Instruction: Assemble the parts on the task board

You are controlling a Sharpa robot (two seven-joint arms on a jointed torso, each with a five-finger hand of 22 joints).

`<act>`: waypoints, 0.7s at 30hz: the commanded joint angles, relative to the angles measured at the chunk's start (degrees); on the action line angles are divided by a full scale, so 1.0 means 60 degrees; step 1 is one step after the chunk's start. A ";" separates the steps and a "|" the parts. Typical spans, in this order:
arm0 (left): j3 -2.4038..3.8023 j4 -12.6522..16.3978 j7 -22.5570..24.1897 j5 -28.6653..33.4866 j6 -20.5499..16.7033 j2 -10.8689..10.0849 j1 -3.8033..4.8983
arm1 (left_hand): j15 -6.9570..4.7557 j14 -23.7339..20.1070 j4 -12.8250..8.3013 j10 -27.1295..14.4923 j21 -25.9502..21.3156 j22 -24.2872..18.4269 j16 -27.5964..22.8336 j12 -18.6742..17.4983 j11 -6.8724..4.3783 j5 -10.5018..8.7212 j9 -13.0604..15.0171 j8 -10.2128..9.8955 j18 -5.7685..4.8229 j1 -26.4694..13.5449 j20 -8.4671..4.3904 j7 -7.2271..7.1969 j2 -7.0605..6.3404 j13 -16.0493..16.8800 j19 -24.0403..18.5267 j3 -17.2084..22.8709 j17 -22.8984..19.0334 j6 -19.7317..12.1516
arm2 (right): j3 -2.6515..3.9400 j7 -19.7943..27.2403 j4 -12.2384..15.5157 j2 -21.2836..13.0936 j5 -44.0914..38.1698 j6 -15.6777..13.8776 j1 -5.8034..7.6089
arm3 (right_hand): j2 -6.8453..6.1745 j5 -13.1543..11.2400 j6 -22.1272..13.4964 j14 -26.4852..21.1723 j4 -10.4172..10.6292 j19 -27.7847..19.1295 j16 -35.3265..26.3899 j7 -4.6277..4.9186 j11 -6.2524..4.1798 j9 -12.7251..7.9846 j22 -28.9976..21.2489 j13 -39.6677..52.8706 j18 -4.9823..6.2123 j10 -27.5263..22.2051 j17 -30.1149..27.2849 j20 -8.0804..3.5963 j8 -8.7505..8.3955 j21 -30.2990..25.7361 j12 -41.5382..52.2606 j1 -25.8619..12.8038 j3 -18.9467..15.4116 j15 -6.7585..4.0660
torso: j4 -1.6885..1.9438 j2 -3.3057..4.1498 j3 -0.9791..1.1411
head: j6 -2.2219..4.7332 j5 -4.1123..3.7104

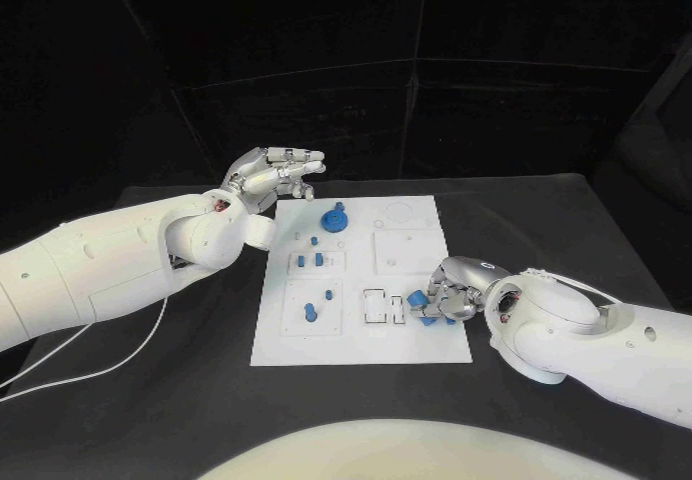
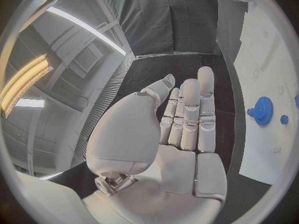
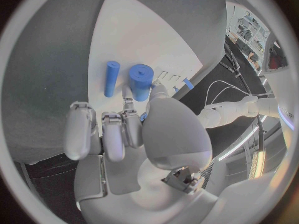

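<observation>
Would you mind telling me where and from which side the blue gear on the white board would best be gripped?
Probably by its toothed rim, coming from above. The blue gear lies flat on the white board with a small hub on top, so the rim offers opposite faces for fingers. The left hand, open beside the board's far corner, is nearest.

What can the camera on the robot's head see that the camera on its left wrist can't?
Head view alone: the right hand low over the near right part of the white board, with small blue parts at its fingers, and more blue parts standing mid-board. Left wrist view alone: the left hand's palm and straight fingers, holding nothing. Both: the board, the blue gear standing on it, and the left hand beside the board's far corner.
</observation>
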 commanded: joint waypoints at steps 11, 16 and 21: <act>0.0007 0.0023 0.0022 0.0022 0.0129 0.0004 0.0010 | 0.0029 -0.0067 -0.0012 -0.0056 -0.0059 -0.0010 0.0031 0.0028 -0.0025 0.0031 -0.0007 0.0038 0.0055 0.0026 -0.0007 -0.0009 0.0041 0.0014 -0.0046 -0.0070 -0.0011 -0.0080 | -0.0021 -0.0099 0.0832 -0.0244 0.0389 -0.1881 -0.0027 | 0.0058 0.0330 0.0168 0.1027 0.0025 0.0178 0.0043 -0.0066 -0.0087 0.0180 0.0086 0.1140 -0.0067 0.0074 0.2515 -0.0114 0.0140 0.0066 0.0058 0.0096 -0.0086 -0.0118 | 0.0030 0.0012 -0.0007 | 0.0056 0.0035; 0.0007 0.0030 0.0022 0.0022 0.0125 -0.0018 0.0010 | 0.0029 -0.0067 -0.0012 -0.0056 -0.0059 -0.0010 0.0031 0.0028 -0.0025 0.0031 -0.0007 0.0038 0.0055 0.0026 -0.0007 -0.0009 0.0041 0.0014 -0.0046 -0.0070 -0.0011 -0.0080 | -0.0019 -0.0102 0.0796 -0.0076 0.0586 -0.1873 -0.0026 | 0.0067 0.0337 0.0182 0.1027 0.0041 0.0179 0.0043 -0.0074 -0.0094 0.0198 0.0090 0.1153 -0.0068 0.0085 0.2515 -0.0121 0.0151 0.0068 0.0066 0.0076 -0.0106 -0.0124 | 0.0004 0.0009 -0.0008 | 0.0041 0.0083; 0.0007 0.0044 0.0025 0.0022 0.0132 -0.0013 0.0010 | 0.0029 -0.0067 -0.0012 -0.0056 -0.0059 -0.0010 0.0031 0.0028 -0.0025 0.0031 -0.0007 0.0038 0.0055 0.0026 -0.0007 -0.0009 0.0041 0.0014 -0.0046 -0.0070 -0.0011 -0.0080 | -0.0019 -0.0101 0.0667 0.0209 0.0748 -0.1680 -0.0026 | 0.0099 0.0301 0.0217 0.1027 0.0073 0.0178 0.0043 -0.0096 -0.0113 0.0244 0.0092 0.1169 -0.0068 0.0102 0.2515 -0.0135 0.0178 0.0071 0.0072 0.0004 -0.0164 -0.0142 | 0.0011 0.0009 -0.0014 | 0.0038 0.0084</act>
